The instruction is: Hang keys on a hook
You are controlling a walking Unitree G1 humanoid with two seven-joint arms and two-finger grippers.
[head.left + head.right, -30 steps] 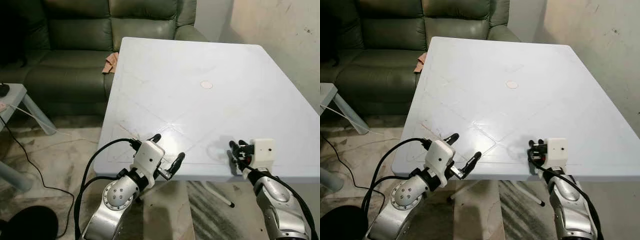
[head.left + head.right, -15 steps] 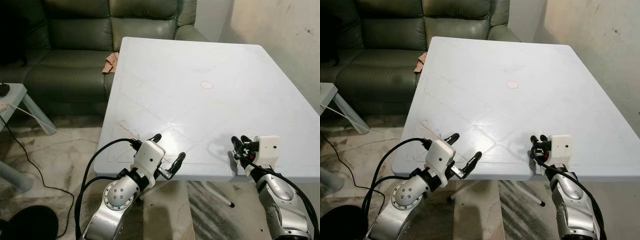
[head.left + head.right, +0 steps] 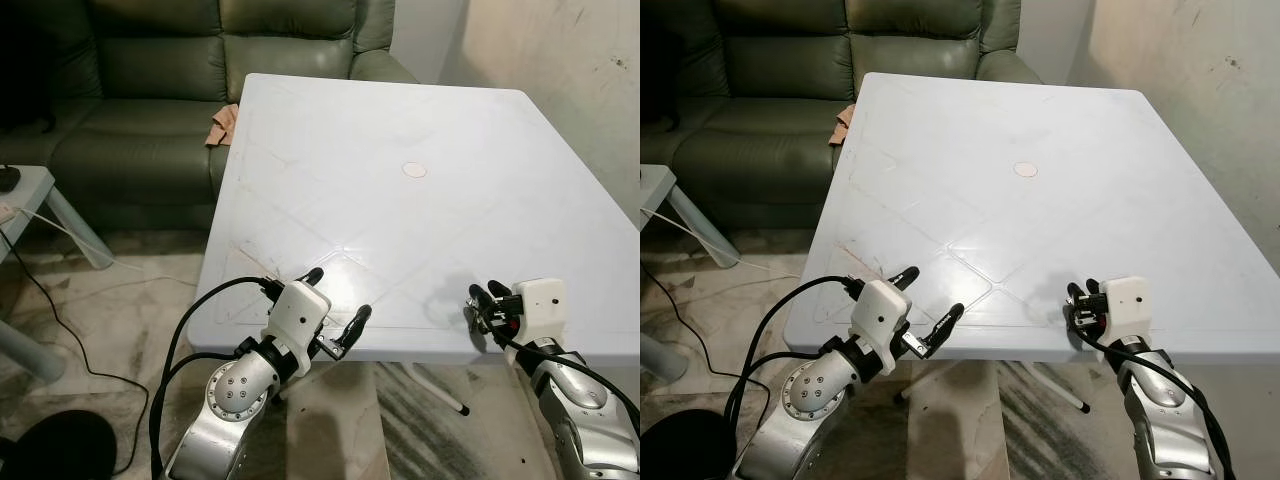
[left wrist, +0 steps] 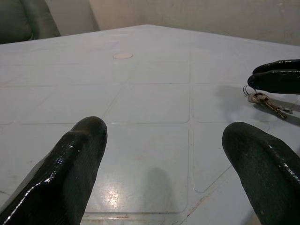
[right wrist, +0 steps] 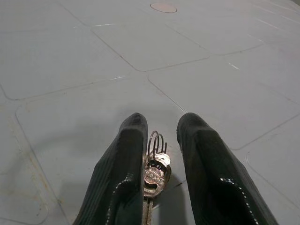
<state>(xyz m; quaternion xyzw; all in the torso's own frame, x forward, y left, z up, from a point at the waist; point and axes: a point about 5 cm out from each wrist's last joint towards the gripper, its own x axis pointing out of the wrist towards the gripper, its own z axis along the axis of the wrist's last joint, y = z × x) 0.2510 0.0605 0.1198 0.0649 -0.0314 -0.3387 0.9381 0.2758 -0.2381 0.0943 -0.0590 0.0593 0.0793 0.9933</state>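
White table [image 3: 400, 120] takes up the middle of the room, its top scored with shallow diagonal panel lines. The keys [image 5: 154, 176] hang between the two fingers of the right gripper [image 5: 159, 136], just above the table's near edge: a wire ring stands up between the fingertips and a brass-coloured key head sits below it, pressed against the inner face of one finger [image 5: 123, 164]. The fingers are drawn close with only the ring and key in the gap, but they are not clamped on the bunch: a space shows between it and the other finger. From the left wrist view the same keys [image 4: 267, 102] dangle under the right fingertips, their tips at or just above the tabletop.

That right gripper [image 3: 484, 303] sits over the near right part of the table. Well to its side, the left gripper [image 3: 337, 298] is held above the near edge with its fingers [image 4: 70, 164] spread wide apart and nothing between them. Ahead of both grippers, towards the middle of the table, lies a small round disc [image 3: 413, 170]. Beyond the far edge stands a dark green sofa [image 3: 150, 70], with a tan cloth [image 3: 222, 123] on its seat next to the table corner. A black cable [image 3: 50, 310] trails over the floor on the left gripper's side.
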